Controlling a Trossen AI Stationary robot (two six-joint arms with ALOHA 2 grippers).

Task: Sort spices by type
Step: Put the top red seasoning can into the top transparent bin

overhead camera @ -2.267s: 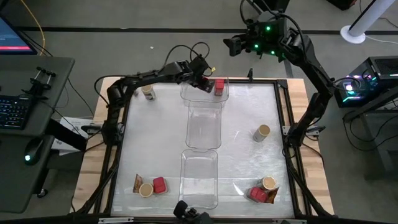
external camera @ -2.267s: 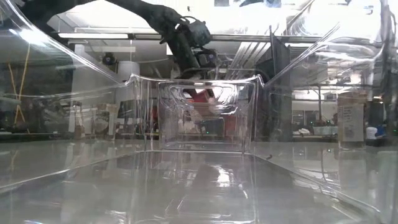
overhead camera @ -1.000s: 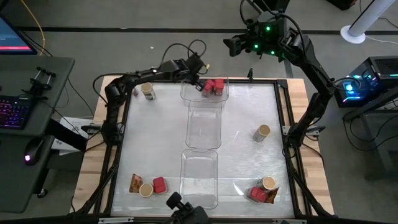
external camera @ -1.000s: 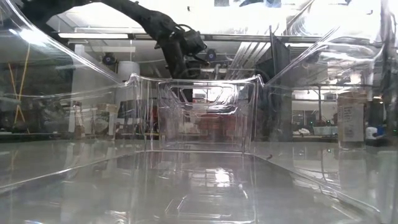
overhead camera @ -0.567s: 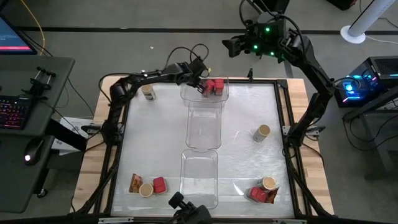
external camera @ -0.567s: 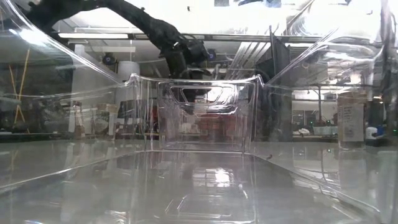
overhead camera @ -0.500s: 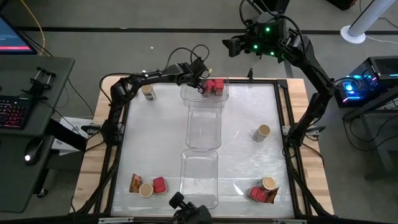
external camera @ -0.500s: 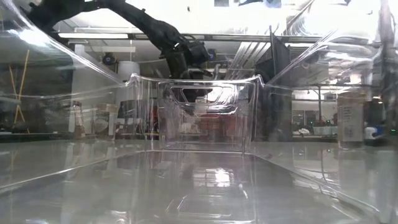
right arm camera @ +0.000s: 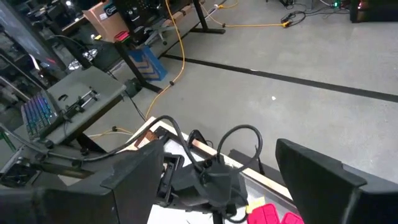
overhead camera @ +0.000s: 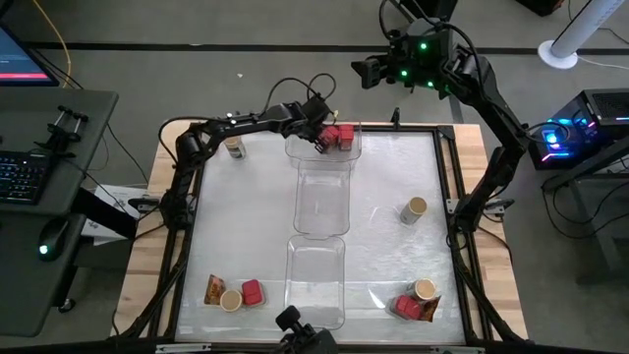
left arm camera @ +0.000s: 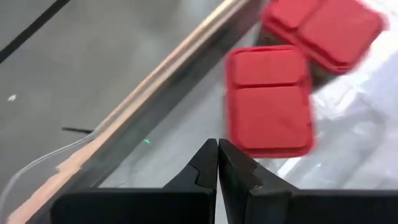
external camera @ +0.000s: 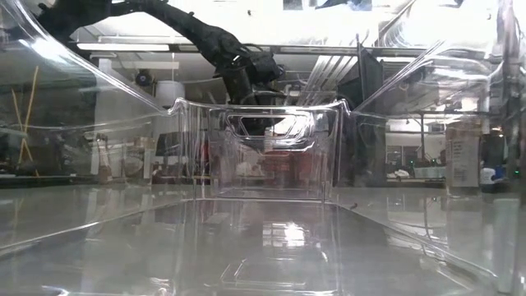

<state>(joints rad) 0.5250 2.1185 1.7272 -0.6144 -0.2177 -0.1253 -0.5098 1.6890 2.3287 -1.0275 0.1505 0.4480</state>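
At the far tray (overhead camera: 322,147), two red boxes (overhead camera: 337,137) lie just right of the left gripper (overhead camera: 316,137), its fingers pressed together and seemingly empty; the right gripper (overhead camera: 362,71) hangs spread beyond the table.

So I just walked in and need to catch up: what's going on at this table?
The robot is sorting spices into clear plastic trays. Two red boxy containers already sit in the far clear tray. The left gripper is beside them, shut and holding nothing. The right gripper waits open, raised beyond the table's far edge. Tan-topped round jars, a brown-orange packet and other red containers remain loose on the table.
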